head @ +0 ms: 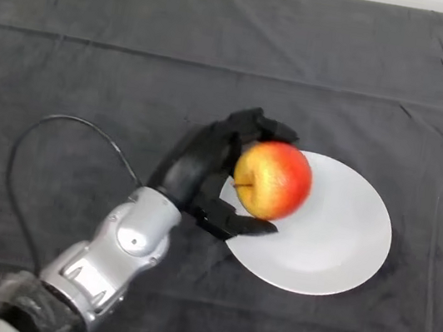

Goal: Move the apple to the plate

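One risk here: the left hand (204,167) has its fingers curled around the red-yellow apple (272,180) right over the white plate's (344,244) left rim. Let go too early and I'd bet it rolls off onto the tabletop (97,45).

A staged robot test bench, such as a lab would have, not a home. A table (101,21) draped edge to edge in wrinkled dark cloth (362,79) fills the view, with a pale strip of background beyond its far edge. No furniture or household clutter shows.
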Action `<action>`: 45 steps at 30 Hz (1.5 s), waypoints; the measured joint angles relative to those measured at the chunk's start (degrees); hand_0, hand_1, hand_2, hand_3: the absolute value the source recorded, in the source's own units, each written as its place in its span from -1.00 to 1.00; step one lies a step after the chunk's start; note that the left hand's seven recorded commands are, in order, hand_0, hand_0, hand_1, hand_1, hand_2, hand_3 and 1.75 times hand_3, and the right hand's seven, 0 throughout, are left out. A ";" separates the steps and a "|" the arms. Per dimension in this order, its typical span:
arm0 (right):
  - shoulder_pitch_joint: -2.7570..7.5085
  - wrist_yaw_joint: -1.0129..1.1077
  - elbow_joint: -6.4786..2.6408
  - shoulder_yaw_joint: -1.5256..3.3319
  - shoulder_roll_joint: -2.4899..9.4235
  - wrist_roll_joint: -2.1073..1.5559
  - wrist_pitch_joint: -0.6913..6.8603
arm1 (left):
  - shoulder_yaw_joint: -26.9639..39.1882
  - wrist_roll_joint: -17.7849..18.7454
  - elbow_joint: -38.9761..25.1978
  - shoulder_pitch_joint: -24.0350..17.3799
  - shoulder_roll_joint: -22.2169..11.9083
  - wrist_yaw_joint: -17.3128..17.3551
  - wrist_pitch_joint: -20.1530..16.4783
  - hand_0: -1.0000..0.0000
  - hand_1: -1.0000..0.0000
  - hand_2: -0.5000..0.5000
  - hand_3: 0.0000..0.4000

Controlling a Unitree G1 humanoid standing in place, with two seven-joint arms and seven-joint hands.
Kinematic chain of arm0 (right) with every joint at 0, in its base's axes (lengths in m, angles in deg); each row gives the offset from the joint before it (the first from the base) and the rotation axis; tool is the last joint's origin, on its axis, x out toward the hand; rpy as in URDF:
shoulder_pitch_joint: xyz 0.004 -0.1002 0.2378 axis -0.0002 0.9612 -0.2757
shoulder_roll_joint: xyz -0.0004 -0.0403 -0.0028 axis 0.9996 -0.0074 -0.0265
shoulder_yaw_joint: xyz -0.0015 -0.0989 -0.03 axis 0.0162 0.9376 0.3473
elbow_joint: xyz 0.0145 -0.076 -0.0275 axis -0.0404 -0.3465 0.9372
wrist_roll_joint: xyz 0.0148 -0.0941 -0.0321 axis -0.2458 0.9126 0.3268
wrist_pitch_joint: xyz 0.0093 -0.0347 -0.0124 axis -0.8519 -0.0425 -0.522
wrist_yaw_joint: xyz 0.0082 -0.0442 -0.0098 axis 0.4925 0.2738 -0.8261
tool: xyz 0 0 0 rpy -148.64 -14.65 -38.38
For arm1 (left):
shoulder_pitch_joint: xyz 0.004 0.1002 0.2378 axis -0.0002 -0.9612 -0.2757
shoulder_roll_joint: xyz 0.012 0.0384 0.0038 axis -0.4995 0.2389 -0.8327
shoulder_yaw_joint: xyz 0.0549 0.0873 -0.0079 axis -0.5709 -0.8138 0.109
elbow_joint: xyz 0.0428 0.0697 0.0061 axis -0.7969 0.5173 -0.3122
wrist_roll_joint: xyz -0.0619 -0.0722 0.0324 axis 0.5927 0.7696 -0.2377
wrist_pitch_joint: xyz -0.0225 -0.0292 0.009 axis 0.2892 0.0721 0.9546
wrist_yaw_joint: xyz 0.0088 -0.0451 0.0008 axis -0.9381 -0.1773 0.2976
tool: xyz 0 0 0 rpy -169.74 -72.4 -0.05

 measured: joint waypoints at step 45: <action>0.00 0.01 -0.01 -0.01 0.00 0.00 0.00 | -19.22 10.40 17.50 9.03 3.13 -4.89 8.49 1.00 1.00 0.00 -1.00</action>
